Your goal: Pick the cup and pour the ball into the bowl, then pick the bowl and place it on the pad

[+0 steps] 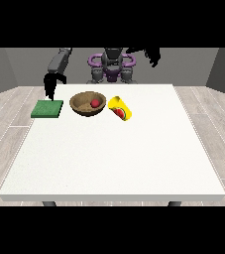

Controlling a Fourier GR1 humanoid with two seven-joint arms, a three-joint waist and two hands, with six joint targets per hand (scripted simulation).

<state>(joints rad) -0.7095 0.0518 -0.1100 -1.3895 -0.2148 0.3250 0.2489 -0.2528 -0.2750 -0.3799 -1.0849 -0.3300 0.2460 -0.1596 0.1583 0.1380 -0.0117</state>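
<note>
A brown bowl (pixel 87 104) stands on the table near its far edge with a red ball (pixel 94 103) inside it. Just to its right a yellow cup (pixel 121 108) with a watermelon picture lies on its side. Left of the bowl lies a flat green pad (pixel 47 108). The hand at the view's left (pixel 50 85) hangs above the pad's far edge, fingers pointing down and holding nothing. The hand at the view's right (pixel 152 55) is raised high beside the robot's torso, away from every object, its fingers hanging relaxed.
The white table (pixel 114 158) stretches wide towards the camera, its near edge low in the view. The robot's torso (pixel 112 67) stands behind the far edge.
</note>
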